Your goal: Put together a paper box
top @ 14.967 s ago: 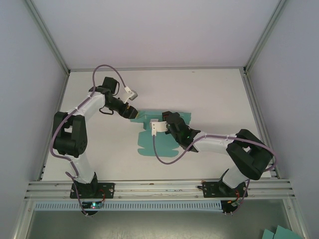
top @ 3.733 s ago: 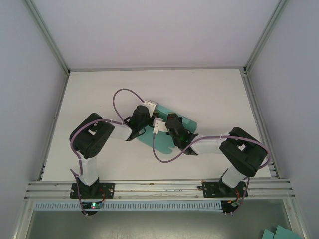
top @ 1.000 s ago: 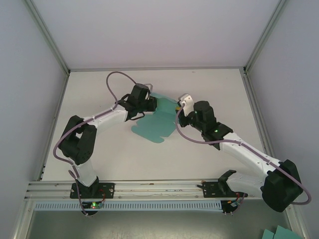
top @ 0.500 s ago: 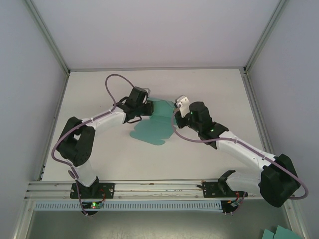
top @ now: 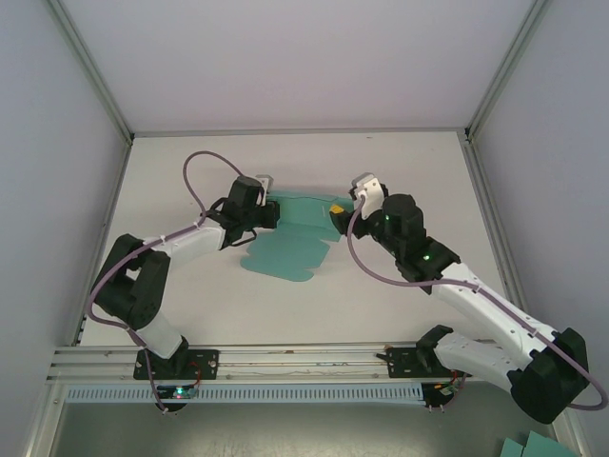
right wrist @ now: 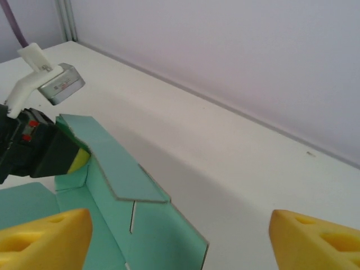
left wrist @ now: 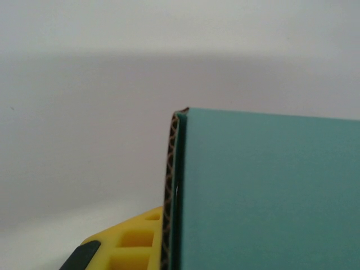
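The paper box (top: 290,243) lies near the middle of the white table (top: 400,162), partly formed: its base is flat on the surface and a long flap along the 12 o'clock edge stands up.

The left gripper (top: 270,214) reaches in from 9 o'clock and meets that raised flap at the card's 10 o'clock corner. In the left wrist view the teal card (left wrist: 264,191) stands on edge, its corrugated rim showing, with one yellow finger pad (left wrist: 132,242) pressed flat against its outer face. The other finger is hidden behind the card, so the gripper appears to be pinching the flap.

The right gripper (top: 338,213) hangs at the box's 2 o'clock corner. In its own camera its jaws are spread wide (right wrist: 180,242), closed on nothing. The upright flap (right wrist: 121,174) and the left gripper (right wrist: 79,157) lie ahead of it, toward 10 o'clock.
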You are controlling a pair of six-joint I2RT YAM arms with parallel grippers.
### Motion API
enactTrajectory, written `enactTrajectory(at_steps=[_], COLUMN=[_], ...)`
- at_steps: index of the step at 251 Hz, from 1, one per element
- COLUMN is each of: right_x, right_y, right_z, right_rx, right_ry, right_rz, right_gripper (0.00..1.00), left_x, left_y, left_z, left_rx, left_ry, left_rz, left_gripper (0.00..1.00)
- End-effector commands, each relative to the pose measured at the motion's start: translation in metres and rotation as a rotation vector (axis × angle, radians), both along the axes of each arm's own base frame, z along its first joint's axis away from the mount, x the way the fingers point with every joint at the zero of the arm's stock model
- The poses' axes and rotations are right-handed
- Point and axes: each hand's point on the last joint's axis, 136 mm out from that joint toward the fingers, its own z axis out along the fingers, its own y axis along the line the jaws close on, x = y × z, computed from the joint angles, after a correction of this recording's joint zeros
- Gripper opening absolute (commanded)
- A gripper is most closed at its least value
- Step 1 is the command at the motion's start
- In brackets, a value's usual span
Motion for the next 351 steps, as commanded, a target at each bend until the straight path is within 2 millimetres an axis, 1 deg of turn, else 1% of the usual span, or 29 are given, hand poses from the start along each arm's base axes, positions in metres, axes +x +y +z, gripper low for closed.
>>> enactTrajectory(at_steps=[1,17,37,61,84,99,116,142,163,178,192,211,226,234,259,277,299,317,332,351], right_x=[0.016,0.025,0.029,0.033,0.036,0.032,0.027,0.023,0.024,0.031,0.041,0.056,0.065,0.068,0.075,0.071,0.056,0.039,0.022,-0.001], right_y=[-0.003,-0.005,-0.003,-0.001,0.000,0.010,0.019,0.027,0.035,0.040,0.044,0.047,0.050,0.049,0.039,0.036,0.028,0.017,0.007,-0.006], right_z=[0.025,0.027,0.027,0.021,0.005,-0.003,-0.018,-0.040,-0.055,-0.061,-0.059,-0.047,-0.037,-0.032,-0.028,-0.029,-0.028,-0.030,-0.037,-0.047], right_rx=[0.024,0.028,0.040,0.045,0.026,0.008,-0.015,-0.049,-0.064,-0.081,-0.078,-0.021,0.038,0.071,0.120,0.095,0.043,0.007,-0.019,-0.015], right_ry=[-0.036,-0.017,0.002,0.040,0.108,0.139,0.186,0.229,0.243,0.225,0.175,0.077,0.009,-0.023,-0.090,-0.096,-0.081,-0.033,0.024,0.095], right_rz=[-0.052,-0.073,-0.064,-0.051,-0.043,0.011,0.053,0.080,0.089,0.066,0.021,-0.061,-0.109,-0.145,-0.259,-0.275,-0.269,-0.257,-0.236,-0.221], right_gripper=[0.84,0.85,0.86,0.87,0.86,0.86,0.86,0.87,0.88,0.89,0.89,0.90,0.91,0.92,0.92,0.92,0.94,0.98,0.98,0.98], left_x=[0.003,0.000,-0.002,-0.003,-0.004,-0.003,-0.002,-0.003,-0.004,-0.006,-0.008,-0.011,-0.013,-0.014,-0.014,-0.014,-0.014,-0.013,-0.012,-0.013], left_y=[-0.005,-0.007,-0.004,-0.002,-0.003,-0.001,0.000,-0.003,-0.004,-0.008,-0.014,-0.019,-0.021,-0.021,-0.018,-0.013,-0.004,0.007,0.011,0.013], left_z=[0.023,0.025,0.027,0.030,0.033,0.035,0.036,0.042,0.044,0.048,0.049,0.049,0.048,0.047,0.050,0.050,0.051,0.052,0.054,0.057], left_rx=[-0.021,-0.031,-0.024,-0.015,-0.020,-0.017,-0.023,-0.050,-0.055,-0.068,-0.080,-0.083,-0.082,-0.083,-0.087,-0.073,-0.045,-0.027,-0.021,-0.017], left_ry=[-0.101,-0.114,-0.130,-0.140,-0.146,-0.147,-0.143,-0.149,-0.147,-0.151,-0.152,-0.149,-0.147,-0.144,-0.139,-0.119,-0.119,-0.138,-0.149,-0.155], left_rz=[-0.044,-0.056,-0.048,-0.046,-0.055,-0.044,-0.031,-0.035,-0.037,-0.067,-0.089,-0.108,-0.113,-0.109,-0.082,-0.051,-0.009,0.042,0.067,0.069], left_gripper=[0.00,0.00,0.00,0.00,0.00,0.00,0.00,0.00,0.00,0.00,0.00,0.00,0.00,0.00,0.00,0.00,0.00,0.00,0.00,0.00])
